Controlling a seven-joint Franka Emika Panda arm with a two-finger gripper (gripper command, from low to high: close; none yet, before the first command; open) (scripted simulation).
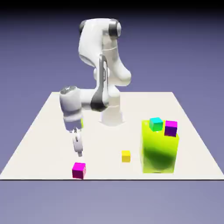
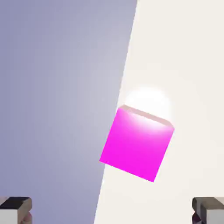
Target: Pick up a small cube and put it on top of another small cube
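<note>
Exterior view: purple cube (image 1: 170, 128) atop green block (image 1: 159, 151), unseen in hand view | claw (image 2: 112, 211) spread | pink cube (image 2: 137, 144) at table (image 1: 100, 170) edge, bright magenta, turned askew

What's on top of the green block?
Two small cubes sit on the green block: a teal cube and a purple cube. The top directly beneath them is covered, so nothing can be told there.
</note>
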